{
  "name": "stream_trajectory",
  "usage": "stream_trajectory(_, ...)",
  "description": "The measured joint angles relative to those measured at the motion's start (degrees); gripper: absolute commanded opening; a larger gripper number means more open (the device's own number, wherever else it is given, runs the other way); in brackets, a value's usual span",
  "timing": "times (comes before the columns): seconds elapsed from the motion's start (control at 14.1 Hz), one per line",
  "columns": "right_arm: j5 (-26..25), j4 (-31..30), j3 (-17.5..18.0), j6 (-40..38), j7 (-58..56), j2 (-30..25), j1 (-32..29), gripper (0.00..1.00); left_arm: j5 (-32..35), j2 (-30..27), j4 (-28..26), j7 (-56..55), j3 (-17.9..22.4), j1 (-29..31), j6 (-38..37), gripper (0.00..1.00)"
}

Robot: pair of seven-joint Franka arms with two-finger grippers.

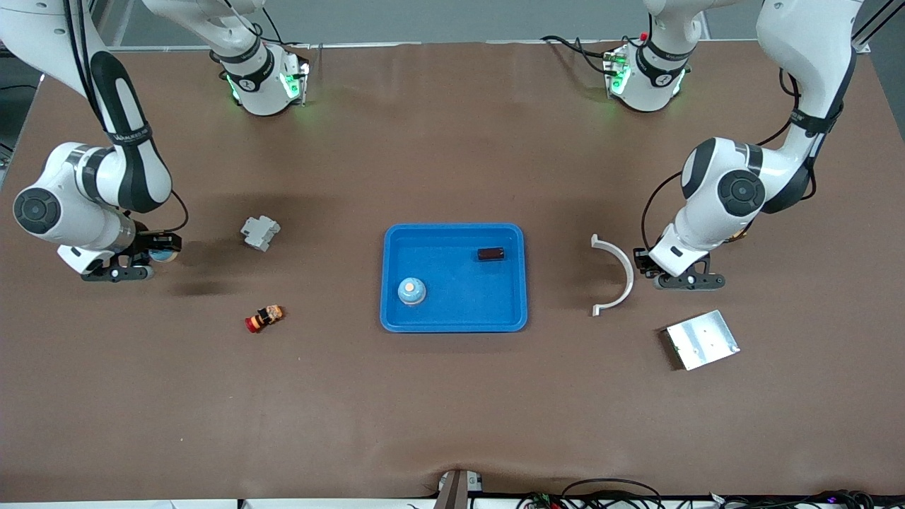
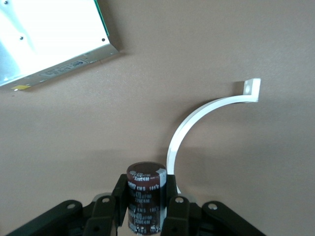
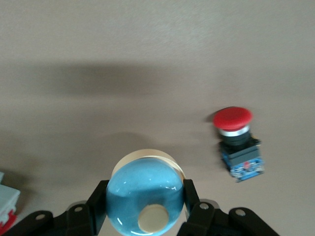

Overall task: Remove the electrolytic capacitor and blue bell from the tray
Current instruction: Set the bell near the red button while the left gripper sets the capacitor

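Note:
My left gripper [image 2: 146,209] is shut on an upright dark brown capacitor [image 2: 146,194] and hangs low over the table beside a white curved bracket [image 2: 197,118]. In the front view the left gripper [image 1: 642,263] is toward the left arm's end of the table. My right gripper [image 3: 144,209] is shut on a blue bell [image 3: 145,194] with a cream knob. The right gripper [image 1: 166,251] is over bare table toward the right arm's end. The blue tray [image 1: 452,324] in the middle holds another bell [image 1: 411,290] and another capacitor [image 1: 491,253].
A metal box [image 1: 701,339] lies nearer the front camera than the bracket [image 1: 621,272]. Toward the right arm's end are a grey part [image 1: 260,232] and a red push button [image 1: 264,318], which also shows in the right wrist view as the red push button [image 3: 236,142].

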Motion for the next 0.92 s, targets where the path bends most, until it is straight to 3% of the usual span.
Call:
stream_trajectory(0.14,0.5,-0.2,0.1,0.2,0.0,1.1,0.3,0.08,0.0,1.3,-1.1,3.0,0.0,1.4,2.4,0.0)
stream_trajectory(0.21,0.6,-0.2,0.1,0.3,0.0,1.7,0.4,0.18,0.0,2.1,-1.3,4.3,0.0,2.0,3.0,0.0)
stream_trajectory(0.28,0.6,-0.2,0.1,0.3,0.0,2.4,0.4,0.31,0.1,2.9,-1.4,5.2,0.0,2.4,3.5,0.0)
stream_trajectory(0.42,0.6,-0.2,0.1,0.6,0.0,3.6,0.5,0.77,0.8,4.2,-1.4,5.5,0.0,2.7,4.8,0.0)
stream_trajectory(0.49,0.6,-0.2,0.1,0.7,0.0,4.1,0.5,0.93,1.3,4.8,-1.4,5.5,0.0,2.8,5.6,0.0)
stream_trajectory(0.57,0.6,-0.2,0.1,0.7,0.0,4.4,0.5,1.0,2.0,5.4,-1.4,5.5,0.0,3.0,6.4,0.0)
stream_trajectory(0.92,3.2,2.1,0.3,-2.4,0.0,4.6,0.7,1.0,6.2,8.2,-1.4,5.5,0.1,5.6,10.1,0.0)
